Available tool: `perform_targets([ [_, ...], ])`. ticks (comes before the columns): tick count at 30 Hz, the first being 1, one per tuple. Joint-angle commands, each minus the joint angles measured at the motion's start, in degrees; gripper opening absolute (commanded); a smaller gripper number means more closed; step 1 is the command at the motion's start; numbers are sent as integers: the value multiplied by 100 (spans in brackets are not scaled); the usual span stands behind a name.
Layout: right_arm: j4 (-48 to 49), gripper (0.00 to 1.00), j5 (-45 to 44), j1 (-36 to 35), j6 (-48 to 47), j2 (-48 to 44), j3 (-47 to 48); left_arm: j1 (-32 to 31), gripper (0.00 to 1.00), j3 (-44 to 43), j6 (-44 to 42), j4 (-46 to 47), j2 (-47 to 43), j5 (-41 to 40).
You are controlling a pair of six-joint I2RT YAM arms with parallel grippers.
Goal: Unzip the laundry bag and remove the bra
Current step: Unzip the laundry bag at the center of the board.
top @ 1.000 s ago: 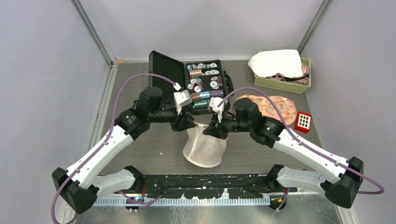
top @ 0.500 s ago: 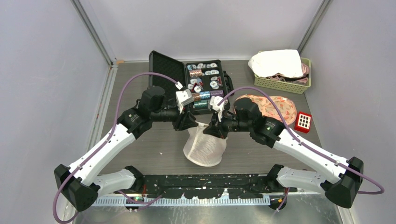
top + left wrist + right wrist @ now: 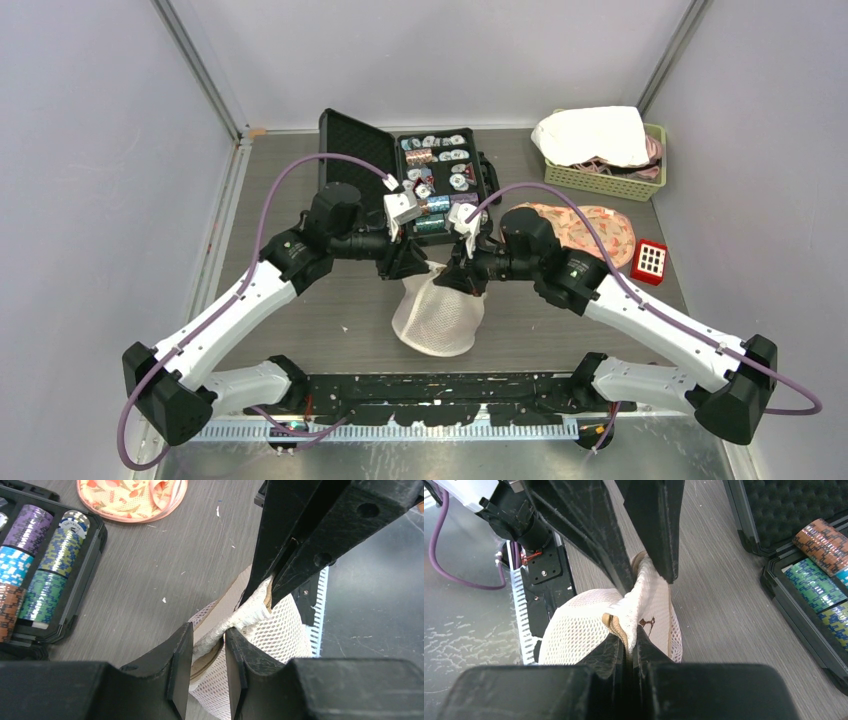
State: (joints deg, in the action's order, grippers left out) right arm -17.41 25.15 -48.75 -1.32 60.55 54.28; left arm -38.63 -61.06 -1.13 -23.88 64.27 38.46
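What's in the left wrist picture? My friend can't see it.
The left end effector below is partly open around, and the right end effector above pinches, the rim of a white mesh laundry bag over a grey table. A poker chip case sits left.

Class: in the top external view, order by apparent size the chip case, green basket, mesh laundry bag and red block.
1. chip case
2. green basket and mesh laundry bag: too alike to rank
3. red block
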Motion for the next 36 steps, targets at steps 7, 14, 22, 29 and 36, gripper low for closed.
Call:
perform_targets([
  [7,523,1,41,-15,131,145,353,-184,32,-180,253,844,-220,1322],
  [14,379,1,66,9,37,171,434,-193,31,-357,-55,524,-279,1141],
  [22,218,1,151,70,38,14,480,57,35,-54,-474,-185,-732,144],
  [29,325,1,308,68,192,77,524,58,36,-22,11,125,-635,-659],
  [36,520,1,364,72,471,138,591,58,36,146,316,332,-610,-1034],
])
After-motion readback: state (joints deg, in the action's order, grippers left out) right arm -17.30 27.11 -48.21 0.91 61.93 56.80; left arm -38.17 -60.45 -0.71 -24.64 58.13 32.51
